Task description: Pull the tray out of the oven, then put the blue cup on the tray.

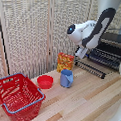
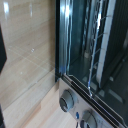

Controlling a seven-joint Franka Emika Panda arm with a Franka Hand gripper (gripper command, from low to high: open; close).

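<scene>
The oven [image 1: 112,44] stands at the exterior view's right, its door [image 1: 90,68] folded down onto the wooden table. The tray [image 1: 107,58], a dark rack of thin bars, lies in the oven's opening. My gripper [image 1: 80,54] hangs just above the door's near end, in front of the tray; its fingers are open. The blue cup [image 1: 66,78] stands upright on the table, apart from the gripper. The wrist view shows the oven's glass [image 2: 35,45], the tray's bars [image 2: 94,50] inside and two knobs [image 2: 67,102]; dark fingertips are seen at its left edge.
A shallow red bowl [image 1: 45,82] sits beside the cup. A red plastic basket [image 1: 18,98] stands at the exterior view's left front. A yellow and red box [image 1: 65,61] leans at the slatted wall behind the cup.
</scene>
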